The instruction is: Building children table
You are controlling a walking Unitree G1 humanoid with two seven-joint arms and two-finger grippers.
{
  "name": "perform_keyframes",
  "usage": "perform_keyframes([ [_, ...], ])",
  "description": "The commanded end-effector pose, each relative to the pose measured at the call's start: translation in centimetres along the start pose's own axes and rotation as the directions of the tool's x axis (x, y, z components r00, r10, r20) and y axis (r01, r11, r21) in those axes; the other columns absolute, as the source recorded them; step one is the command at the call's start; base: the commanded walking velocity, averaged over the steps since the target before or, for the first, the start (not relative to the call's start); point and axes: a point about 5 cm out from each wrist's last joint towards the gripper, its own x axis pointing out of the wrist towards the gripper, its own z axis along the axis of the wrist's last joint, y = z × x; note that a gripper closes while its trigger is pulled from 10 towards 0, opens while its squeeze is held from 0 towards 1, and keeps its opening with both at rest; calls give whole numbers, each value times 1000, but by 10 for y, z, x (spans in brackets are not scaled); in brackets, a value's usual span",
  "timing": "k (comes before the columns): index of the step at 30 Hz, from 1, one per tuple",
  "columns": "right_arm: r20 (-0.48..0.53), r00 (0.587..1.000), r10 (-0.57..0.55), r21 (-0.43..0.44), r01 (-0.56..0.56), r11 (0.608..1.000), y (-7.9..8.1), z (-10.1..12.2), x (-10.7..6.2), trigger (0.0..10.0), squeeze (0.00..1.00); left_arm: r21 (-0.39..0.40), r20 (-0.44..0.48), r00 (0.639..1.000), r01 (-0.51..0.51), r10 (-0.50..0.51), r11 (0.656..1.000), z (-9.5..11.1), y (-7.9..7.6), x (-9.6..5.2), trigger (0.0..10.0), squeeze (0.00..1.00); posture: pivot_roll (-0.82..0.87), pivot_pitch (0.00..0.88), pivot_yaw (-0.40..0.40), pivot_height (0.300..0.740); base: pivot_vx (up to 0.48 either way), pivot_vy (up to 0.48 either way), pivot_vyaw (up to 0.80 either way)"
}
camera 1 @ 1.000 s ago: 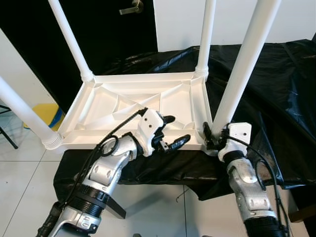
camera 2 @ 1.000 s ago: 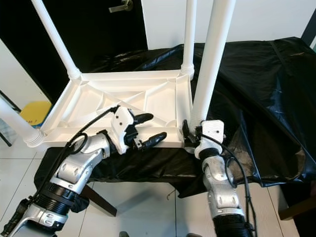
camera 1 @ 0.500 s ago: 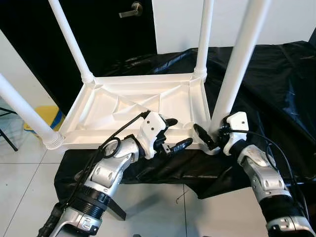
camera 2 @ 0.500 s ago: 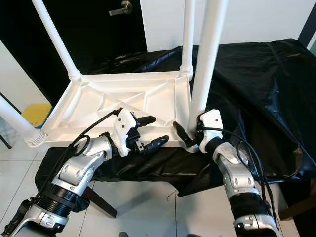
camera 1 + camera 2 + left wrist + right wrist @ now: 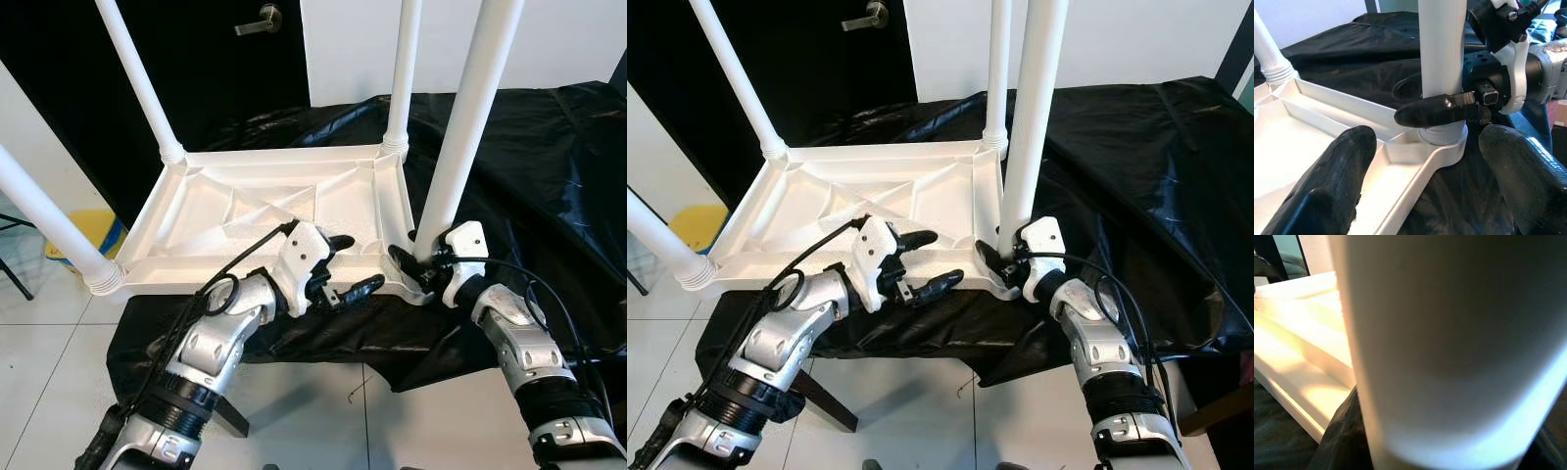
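Note:
A white children's table lies upside down, its ribbed tabletop (image 5: 245,196) resting on a black cloth. The near-right leg (image 5: 470,117) stands in its corner socket, leaning slightly right. My right gripper (image 5: 416,266) is shut on that leg just above the socket; one black finger (image 5: 1440,108) crosses the leg (image 5: 1442,49) in the left wrist view. The leg (image 5: 1449,333) sits very close in the right wrist view. My left gripper (image 5: 348,266) is open at the tabletop's near rim, one finger over the inside, the other outside it.
Three more white legs stand up at the back left (image 5: 137,83), back right (image 5: 404,73) and near left (image 5: 44,220). The black cloth (image 5: 549,166) spreads to the right. Behind are a dark door with a handle (image 5: 260,18), and a yellow object (image 5: 93,227) lies on the tiled floor.
My right gripper has swung round at the leg's base toward the leg's right side, and the leg now stands more upright. My left gripper has hardly moved.

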Motion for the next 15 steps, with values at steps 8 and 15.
perform_keyframes([
  [8, -65, 954, -291, 18, 293, 956, 4, -23, -10, 10000, 0, 7, -18, 999, 41, -41, 999, -3, -2, -5, 10000, 0, -131, 14, 54, 740, 0, 0, 0],
  [15, -96, 901, -422, 69, 429, 900, 13, -28, -10, 10000, 0, 9, -22, 999, 32, -32, 999, -4, -1, -5, 10000, 0, -133, 9, 53, 740, 0, 0, 0],
])
